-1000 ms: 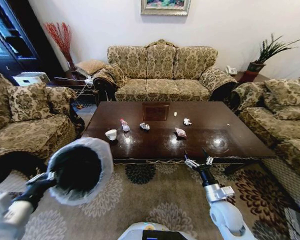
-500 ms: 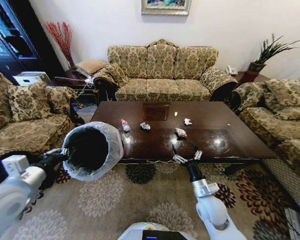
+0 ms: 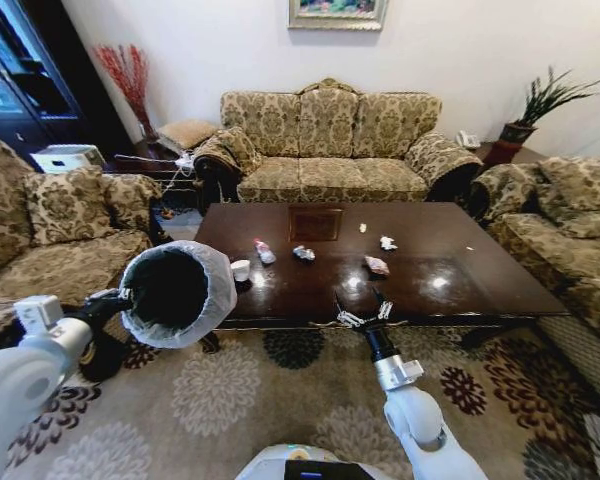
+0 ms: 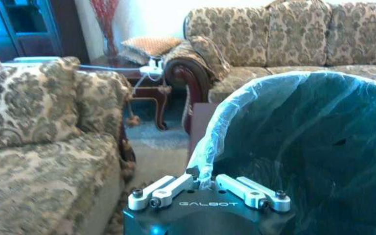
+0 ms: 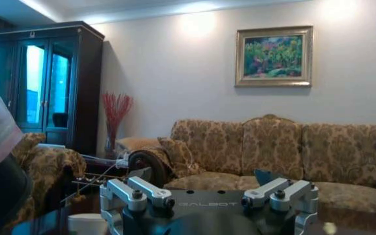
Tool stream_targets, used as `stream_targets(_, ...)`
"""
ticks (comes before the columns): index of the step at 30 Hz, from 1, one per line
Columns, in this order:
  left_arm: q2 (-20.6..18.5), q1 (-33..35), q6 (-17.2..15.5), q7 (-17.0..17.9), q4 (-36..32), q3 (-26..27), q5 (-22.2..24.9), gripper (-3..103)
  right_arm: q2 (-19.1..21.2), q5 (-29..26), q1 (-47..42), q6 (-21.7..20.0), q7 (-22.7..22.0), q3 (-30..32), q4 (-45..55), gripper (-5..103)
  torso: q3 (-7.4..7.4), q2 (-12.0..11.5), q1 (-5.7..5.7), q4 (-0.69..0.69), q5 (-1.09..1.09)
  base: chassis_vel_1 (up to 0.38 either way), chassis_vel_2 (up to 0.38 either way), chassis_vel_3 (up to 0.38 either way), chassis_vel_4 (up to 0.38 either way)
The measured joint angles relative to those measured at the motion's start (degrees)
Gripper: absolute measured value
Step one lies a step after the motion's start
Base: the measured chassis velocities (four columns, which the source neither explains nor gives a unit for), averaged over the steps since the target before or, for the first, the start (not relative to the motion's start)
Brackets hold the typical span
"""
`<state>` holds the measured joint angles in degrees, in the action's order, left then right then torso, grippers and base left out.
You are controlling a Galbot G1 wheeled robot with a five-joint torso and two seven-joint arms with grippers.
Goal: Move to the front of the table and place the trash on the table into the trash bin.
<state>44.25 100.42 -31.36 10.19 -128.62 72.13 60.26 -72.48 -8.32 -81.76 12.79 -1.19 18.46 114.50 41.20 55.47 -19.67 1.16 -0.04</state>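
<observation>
L gripper [image 3: 126, 296] grips trash bin [image 3: 176, 294] rim; R gripper [image 3: 361, 316] open at table [image 3: 450, 290] edge.

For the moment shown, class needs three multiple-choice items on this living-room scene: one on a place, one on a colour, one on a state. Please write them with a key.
1. Where is the white cup?
A. on the table near its left front corner
B. on the carpet
C. inside the bin

2. What colour is the bag lining the bin?
A. black
B. translucent white
C. blue

3. How is the right pincer?
A. shut on a wrapper
B. shut and empty
C. open and empty

Key:
1 A: the cup stands on the table, beside the raised bin.
2 B: a pale see-through bag wraps the bin's rim, which the left pincer clamps.
3 C: the right pincer hangs at the table's front edge, fingers spread, holding nothing.
</observation>
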Motion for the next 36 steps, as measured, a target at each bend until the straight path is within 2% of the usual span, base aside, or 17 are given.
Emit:
stream_targets(2,-0.55,-0.28,0.0,0.2,-0.04,0.13,0.39,0,0.59,-0.92,1.68,-1.83,-2.68,-2.14,-0.62,100,0.0,0.0,0.0,0.0,0.06,0.295,0.322,-0.298,-0.293)
stream_targets(10,-1.88,-1.72,0.11,1.61,0.58,0.66,0.62,0,1.45,-4.47,12.49,-6.02,-5.2,-7.62,-8.57,100,0.0,0.0,0.0,0.02,-0.03,0.178,0.165,-0.174,-0.158)
stream_targets(13,-1.75,-1.48,0.16,1.69,0.14,1.02,0.64,0,-0.46,-9.1,20.39,-10.47,-7.68,-11.28,-14.38,100,0.0,0.0,0.0,0.03,0.07,0.003,-0.001,0.011,0.007)
stream_targets(15,-1.57,-1.29,0.16,1.66,-0.23,1.02,0.66,0,-1.42,-10.02,22.14,-11.33,-8.13,-12.1,-16.24,100,0.01,0.0,0.0,0.02,0.11,-0.062,-0.021,0.035,0.024)
stream_targets(17,-1.04,-0.9,0.26,1.71,-1.03,0.93,0.68,0,-4.05,-11.12,25.84,-12.77,-9.08,-13.79,-20.97,100,0.01,-0.01,-0.02,-0.04,0.05,-0.064,-0.062,0.032,0.015)
stream_targets(19,-0.82,-0.7,0.34,1.79,-1.37,0.87,0.69,0,-5.39,-11.71,27.31,-13.1,-8.93,-14.56,-23.14,100,0.01,-0.01,-0.02,-0.04,0.04,-0.064,-0.057,0.012,0.009)
stream_targets(24,-0.57,-0.02,0.41,1.91,-2.12,0.94,0.65,0,-9.36,-12.69,31.26,-12.55,-4.52,-16.86,-30.18,100,0.01,0.0,-0.02,-0.01,-0.03,0.0,0.0,0.0,0.0)
stream_targets(27,-0.72,0.13,0.41,2.11,-2.25,1.26,0.6,0,-12.13,-12.55,34.92,-12.47,-2.2,-18.71,-35.55,100,0.0,0.0,0.01,0.02,0.02,0.0,0.0,0.0,0.0)
stream_targets(32,-0.97,0.58,0.6,2.39,-1.92,1.8,0.6,0,-15.41,-9.27,39.22,-11.07,-1.68,-19.9,-41.79,100,0.0,0.0,0.0,0.0,0.04,0.0,0.0,0.0,0.0)
stream_targets(36,-1.12,1.39,0.69,2.32,-1.9,2.55,0.63,0,-18.58,-6.87,41.94,-10.88,-3.45,-20.47,-46.25,100,0.01,-0.01,-0.02,0.0,0.04,0.0,0.0,0.0,0.0)
